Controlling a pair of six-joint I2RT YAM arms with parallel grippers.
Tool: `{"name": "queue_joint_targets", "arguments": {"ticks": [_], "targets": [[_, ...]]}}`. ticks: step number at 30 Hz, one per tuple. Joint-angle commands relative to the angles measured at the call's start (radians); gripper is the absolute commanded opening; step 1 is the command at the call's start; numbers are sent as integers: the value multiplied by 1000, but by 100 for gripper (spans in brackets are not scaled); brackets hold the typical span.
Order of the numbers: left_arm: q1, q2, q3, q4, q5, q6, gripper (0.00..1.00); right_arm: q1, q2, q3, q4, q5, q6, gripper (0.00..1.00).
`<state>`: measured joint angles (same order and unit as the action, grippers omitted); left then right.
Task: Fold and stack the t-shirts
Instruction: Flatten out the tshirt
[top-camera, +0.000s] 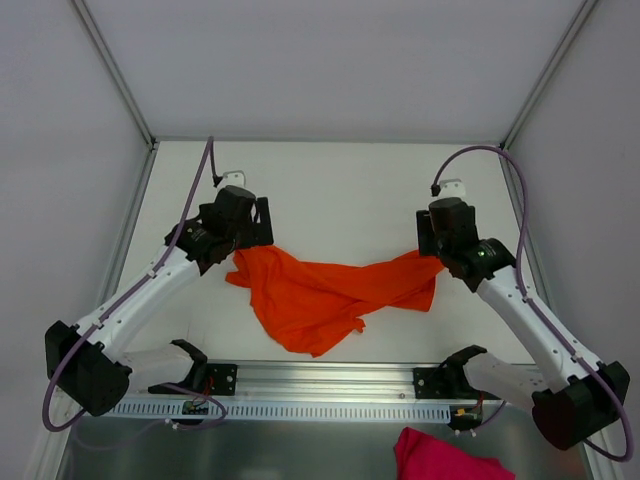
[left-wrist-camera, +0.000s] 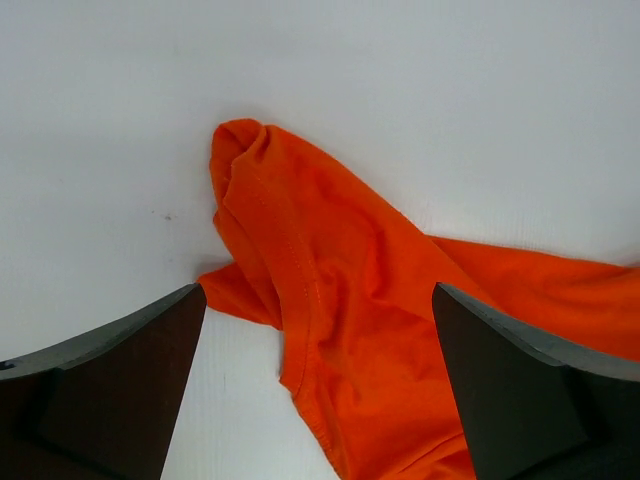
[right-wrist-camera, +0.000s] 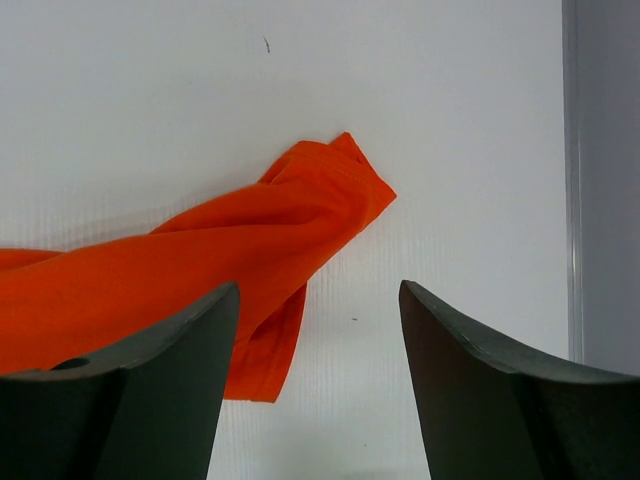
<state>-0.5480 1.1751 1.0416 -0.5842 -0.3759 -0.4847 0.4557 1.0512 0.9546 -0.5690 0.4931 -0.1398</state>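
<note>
- One crumpled pink cloth (top-camera: 445, 458) lies at the near edge by the right arm's base, behind a slotted metal rail (top-camera: 330, 385).
- One soft orange t-shirt (top-camera: 330, 290) sprawls twisted and rumpled on the smooth white table (top-camera: 340, 190), between the two arms.
- Left gripper (left-wrist-camera: 320, 300): fingers spread wide over a stitched hem, holding nothing.
- Right gripper (right-wrist-camera: 320, 290): fingers apart, with the shirt's other end beside them, ungripped.

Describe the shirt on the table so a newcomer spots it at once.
On the white table, between the left arm and the right arm, lies a crumpled bright orange fabric t-shirt, stretched sideways. The only other cloth, a magenta fabric heap, sits past the metal rail at the near edge.
</note>
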Motion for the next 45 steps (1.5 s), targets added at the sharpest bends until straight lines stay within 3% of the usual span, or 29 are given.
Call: {"name": "queue_joint_targets", "arguments": {"ticks": [1,10,14,18,21,27,35,45], "targets": [[8,-72,84,32,37,26,99,12,-94,19,-84,9,42,69],[-70,-178,37,-83,293,-40,98,15,-142,73,-195,-36,83,70],[-176,-170,-43,-74,359,-100,91,20,-86,104,-192,-82,106,69],[-341,-134,-60,-124,304,-138,90,28,-56,128,-186,-94,115,69],[-392,-108,-74,-167,296,-166,87,29,-40,142,-189,-100,111,69],[-435,-63,-137,-167,362,-178,84,31,-19,145,-195,-126,114,69],[-586,106,-78,-215,347,-146,84,35,-3,142,-204,-134,120,69],[-619,237,-69,-145,370,-81,84,40,3,142,-215,-174,117,68]]}}
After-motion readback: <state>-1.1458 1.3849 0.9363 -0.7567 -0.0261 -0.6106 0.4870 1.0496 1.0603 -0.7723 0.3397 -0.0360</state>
